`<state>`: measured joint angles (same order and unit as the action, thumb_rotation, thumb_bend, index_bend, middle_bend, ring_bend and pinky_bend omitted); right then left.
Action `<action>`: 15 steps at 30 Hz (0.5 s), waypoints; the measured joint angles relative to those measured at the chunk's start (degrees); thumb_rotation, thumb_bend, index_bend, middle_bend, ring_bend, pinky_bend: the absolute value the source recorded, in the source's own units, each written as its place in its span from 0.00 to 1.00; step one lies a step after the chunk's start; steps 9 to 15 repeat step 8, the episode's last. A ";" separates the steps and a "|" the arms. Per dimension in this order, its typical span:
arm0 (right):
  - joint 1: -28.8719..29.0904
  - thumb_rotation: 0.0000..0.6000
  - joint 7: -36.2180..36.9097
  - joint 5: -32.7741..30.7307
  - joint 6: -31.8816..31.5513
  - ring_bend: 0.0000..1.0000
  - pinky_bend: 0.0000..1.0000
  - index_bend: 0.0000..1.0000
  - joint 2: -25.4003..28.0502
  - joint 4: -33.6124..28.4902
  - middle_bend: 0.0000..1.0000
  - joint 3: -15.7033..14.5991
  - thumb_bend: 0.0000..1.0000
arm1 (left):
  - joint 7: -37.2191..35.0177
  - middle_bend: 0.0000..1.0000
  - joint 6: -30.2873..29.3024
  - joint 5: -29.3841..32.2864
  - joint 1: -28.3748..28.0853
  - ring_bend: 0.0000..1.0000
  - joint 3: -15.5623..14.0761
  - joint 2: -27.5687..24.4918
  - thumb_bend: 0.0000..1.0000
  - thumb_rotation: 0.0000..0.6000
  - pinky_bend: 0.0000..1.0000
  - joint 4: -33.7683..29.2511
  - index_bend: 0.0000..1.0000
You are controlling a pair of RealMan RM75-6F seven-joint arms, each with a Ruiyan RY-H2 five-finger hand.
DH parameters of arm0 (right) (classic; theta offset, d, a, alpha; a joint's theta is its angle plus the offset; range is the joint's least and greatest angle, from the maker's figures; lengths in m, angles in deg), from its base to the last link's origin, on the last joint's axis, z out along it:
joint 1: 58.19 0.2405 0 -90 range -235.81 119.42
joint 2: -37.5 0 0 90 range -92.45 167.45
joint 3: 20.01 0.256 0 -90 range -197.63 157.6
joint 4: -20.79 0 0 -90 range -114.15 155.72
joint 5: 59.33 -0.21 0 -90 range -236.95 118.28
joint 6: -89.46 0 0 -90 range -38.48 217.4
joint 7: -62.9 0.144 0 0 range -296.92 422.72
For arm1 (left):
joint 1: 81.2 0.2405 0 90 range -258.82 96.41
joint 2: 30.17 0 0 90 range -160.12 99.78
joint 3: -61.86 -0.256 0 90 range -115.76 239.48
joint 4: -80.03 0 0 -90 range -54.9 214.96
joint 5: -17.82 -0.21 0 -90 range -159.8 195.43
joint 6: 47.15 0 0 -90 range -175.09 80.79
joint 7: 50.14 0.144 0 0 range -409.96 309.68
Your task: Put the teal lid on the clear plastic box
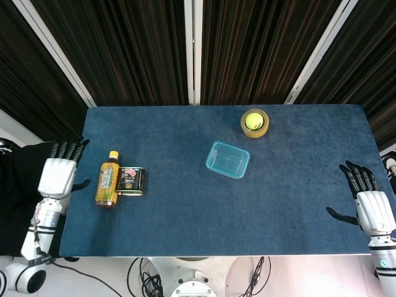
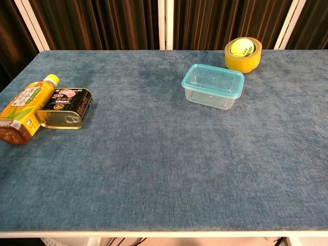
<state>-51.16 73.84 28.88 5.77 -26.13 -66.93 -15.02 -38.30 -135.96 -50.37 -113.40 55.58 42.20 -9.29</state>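
Observation:
The clear plastic box [image 1: 228, 159] [image 2: 212, 87] stands near the middle of the blue table with the teal lid [image 1: 228, 158] [image 2: 213, 80] sitting on its top. My left hand [image 1: 58, 174] hangs off the table's left edge, fingers spread, holding nothing. Over the table's right end is my right hand [image 1: 366, 202], also spread and empty. Neither hand appears in the chest view.
A yellow tea bottle [image 1: 107, 179] [image 2: 20, 108] lies at the left beside a black and gold tin [image 1: 130, 181] [image 2: 65, 107]. At the back right, a roll of yellow tape [image 1: 255, 123] [image 2: 243, 54] holds a yellow-green ball [image 1: 252, 120].

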 measured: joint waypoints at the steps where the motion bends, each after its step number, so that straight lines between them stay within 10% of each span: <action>1: -0.05 1.00 0.01 -0.04 0.00 0.00 0.00 0.00 -0.11 0.03 0.00 -0.10 0.05 | -0.07 0.07 -0.98 -0.45 1.36 0.00 -0.40 -0.08 0.00 1.00 0.00 -0.01 0.11; 15: -0.96 1.00 -1.09 -1.36 -0.06 0.00 0.00 0.00 -0.97 -0.88 0.00 -0.69 0.05 | -0.24 0.07 -9.64 -4.13 12.32 0.00 -2.77 0.02 0.00 1.00 0.00 -0.67 0.11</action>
